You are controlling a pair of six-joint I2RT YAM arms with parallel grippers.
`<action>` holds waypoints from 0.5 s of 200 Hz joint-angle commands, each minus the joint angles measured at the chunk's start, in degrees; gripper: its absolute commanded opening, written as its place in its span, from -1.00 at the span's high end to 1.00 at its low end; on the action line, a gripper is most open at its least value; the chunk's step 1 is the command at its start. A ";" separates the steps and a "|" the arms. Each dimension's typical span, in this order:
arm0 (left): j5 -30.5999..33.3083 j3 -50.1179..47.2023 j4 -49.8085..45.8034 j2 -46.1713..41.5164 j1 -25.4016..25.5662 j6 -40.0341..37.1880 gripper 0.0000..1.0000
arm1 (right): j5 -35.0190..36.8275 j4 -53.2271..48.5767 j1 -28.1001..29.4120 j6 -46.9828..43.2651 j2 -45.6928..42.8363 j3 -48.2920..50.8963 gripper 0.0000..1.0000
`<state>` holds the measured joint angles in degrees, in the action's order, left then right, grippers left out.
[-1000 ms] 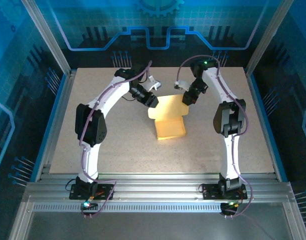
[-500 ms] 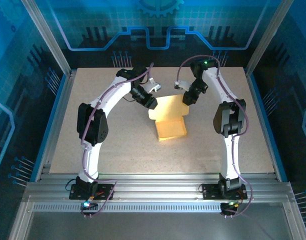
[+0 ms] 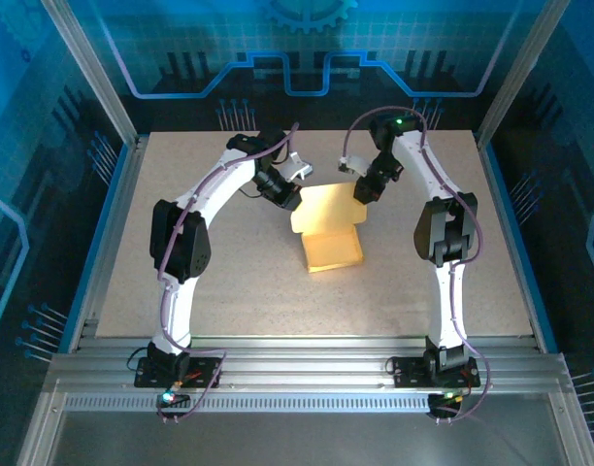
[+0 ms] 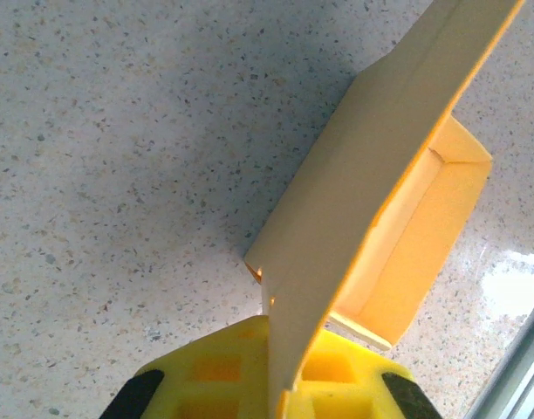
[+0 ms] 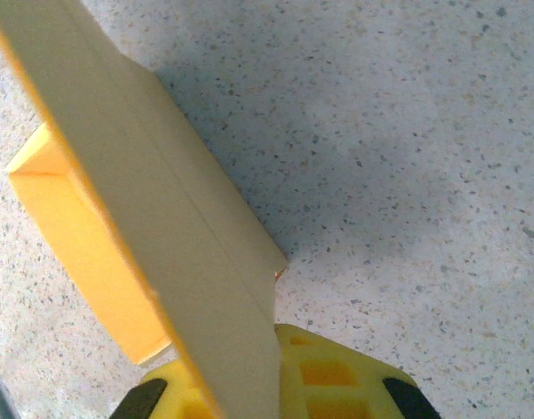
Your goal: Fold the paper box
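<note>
paper box half-folded at mid-table, flap pinched from both sides

the paper box [image 3: 332, 249] sits near the middle of the table [image 3: 219, 282], shallow tray down, a wide flap raised at its far side. it looks like thin, light card: stiff along creases, quick to buckle or skid, so it is best held at the flap edges near the corners. left fingers [image 4: 210, 377] are closed on the flap's left edge, right fingers [image 5: 337, 374] on its right.
</note>
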<state>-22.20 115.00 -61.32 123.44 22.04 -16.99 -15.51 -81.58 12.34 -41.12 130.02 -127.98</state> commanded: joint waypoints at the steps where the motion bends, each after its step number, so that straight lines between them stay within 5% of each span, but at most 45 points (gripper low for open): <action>1: 1.11 1.37 0.55 0.76 0.35 4.54 1.00 | 3.11 4.00 0.84 8.45 -3.81 -0.50 1.00; 52: 6.98 -4.29 10.61 -3.65 1.55 12.14 1.00 | 13.68 17.68 3.08 25.53 -13.45 12.79 1.00; 100: 13.71 -14.81 26.01 -11.83 1.71 18.02 1.00 | 15.75 36.11 6.64 44.21 -25.67 30.30 1.00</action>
<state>-14.02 104.57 -43.33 116.62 23.92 -4.43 -2.31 -59.07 16.91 -10.26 110.87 -103.98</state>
